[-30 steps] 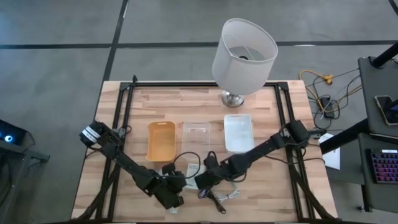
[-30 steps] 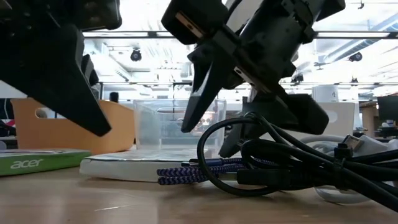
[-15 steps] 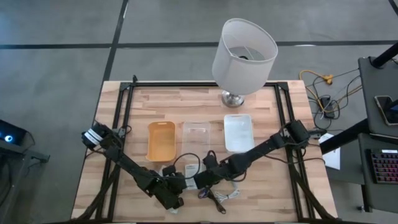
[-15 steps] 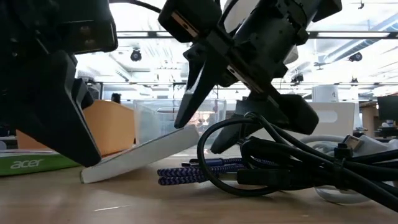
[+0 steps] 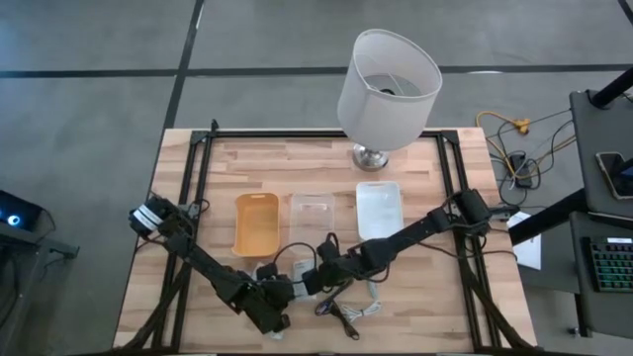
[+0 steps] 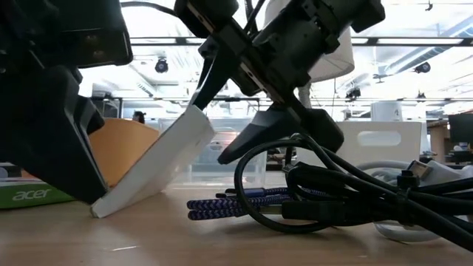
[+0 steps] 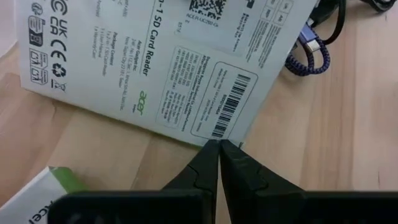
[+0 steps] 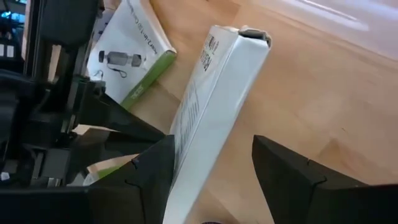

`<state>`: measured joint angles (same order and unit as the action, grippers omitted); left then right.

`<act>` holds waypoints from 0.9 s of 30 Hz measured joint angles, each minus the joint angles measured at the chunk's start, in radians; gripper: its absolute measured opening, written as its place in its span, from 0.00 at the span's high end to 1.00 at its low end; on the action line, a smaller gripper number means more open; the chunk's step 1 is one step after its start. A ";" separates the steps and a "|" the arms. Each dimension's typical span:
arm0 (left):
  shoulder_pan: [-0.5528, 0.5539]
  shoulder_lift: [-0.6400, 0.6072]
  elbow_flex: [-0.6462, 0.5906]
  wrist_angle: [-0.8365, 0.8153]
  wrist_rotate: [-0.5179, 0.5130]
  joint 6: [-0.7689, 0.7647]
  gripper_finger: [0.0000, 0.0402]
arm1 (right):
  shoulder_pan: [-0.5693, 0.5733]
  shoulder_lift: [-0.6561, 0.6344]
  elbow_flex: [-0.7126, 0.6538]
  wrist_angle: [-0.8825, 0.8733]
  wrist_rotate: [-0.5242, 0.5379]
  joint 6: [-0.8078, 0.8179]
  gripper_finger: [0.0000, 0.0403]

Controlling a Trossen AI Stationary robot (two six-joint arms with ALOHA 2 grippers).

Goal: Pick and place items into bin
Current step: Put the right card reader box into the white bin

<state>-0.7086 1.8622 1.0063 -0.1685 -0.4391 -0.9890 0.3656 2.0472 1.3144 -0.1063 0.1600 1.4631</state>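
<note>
Tilted far more steeply than half a second ago, the white card-reader box (image 6: 151, 171) now leans up from the table (image 5: 415, 316), one lower edge on the wood and its upper end raised toward the right gripper (image 6: 222, 111). In the right wrist view the box (image 8: 211, 106) stands between that gripper's two dark fingers (image 8: 152, 168), which are spread clearly wider than the box is thick and sit on either side of it; they are not closed on it. The left gripper (image 7: 219, 163) is closed, its fingertips pressed together right at the box's barcode corner (image 7: 186, 68), near the front edge of the table. A second green-edged packet (image 8: 127, 59) lies flat beside it. A purple braided cord (image 6: 229, 203) and a black cord (image 6: 332, 192) lie just beside the box. An orange bin (image 5: 256, 222), a clear bin (image 5: 311, 216) and a white bin (image 5: 379, 209) sit farther back.
</note>
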 joint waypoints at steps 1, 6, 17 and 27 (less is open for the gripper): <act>0.000 0.001 0.002 -0.002 -0.004 0.000 1.00 | 0.000 0.000 0.000 0.011 0.000 0.000 0.50; 0.007 0.005 0.006 -0.004 -0.016 0.001 1.00 | 0.000 0.020 0.005 0.042 -0.003 0.003 0.50; 0.009 0.000 0.010 0.015 -0.043 0.001 1.00 | 0.000 0.063 0.041 0.047 -0.063 -0.038 0.56; 0.003 -0.083 0.016 -0.008 -0.217 0.098 1.00 | 0.005 0.061 0.040 0.038 -0.065 -0.057 0.87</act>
<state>-0.7052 1.7791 1.0222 -0.1763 -0.6561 -0.8906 0.3706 2.1079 1.3548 -0.0679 0.0950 1.4058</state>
